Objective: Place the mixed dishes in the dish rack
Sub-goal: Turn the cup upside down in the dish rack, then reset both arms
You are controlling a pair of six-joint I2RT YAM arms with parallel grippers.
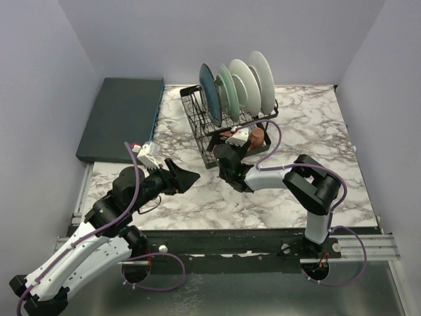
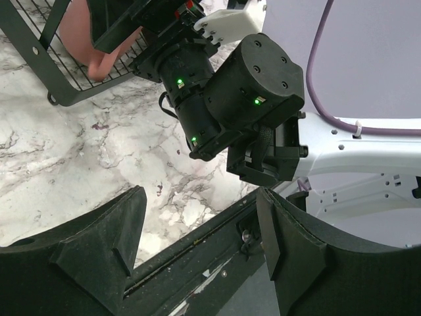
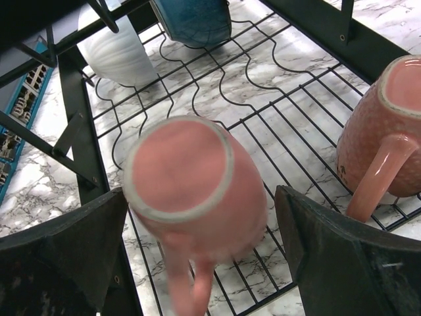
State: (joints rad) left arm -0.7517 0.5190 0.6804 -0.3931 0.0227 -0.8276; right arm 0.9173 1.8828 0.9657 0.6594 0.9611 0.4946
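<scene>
Salmon-pink mugs (image 3: pixel 191 191), black wire rack (image 3: pixel 81 125), white table (image 1: pixel 316 125) — grey marble veining

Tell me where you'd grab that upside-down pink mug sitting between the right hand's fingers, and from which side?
Grip the pink mug across its round body, coming in nearly level from the near side. Its handle sticks out toward the near side, so the fingers should close on the two bare flanks.
</scene>
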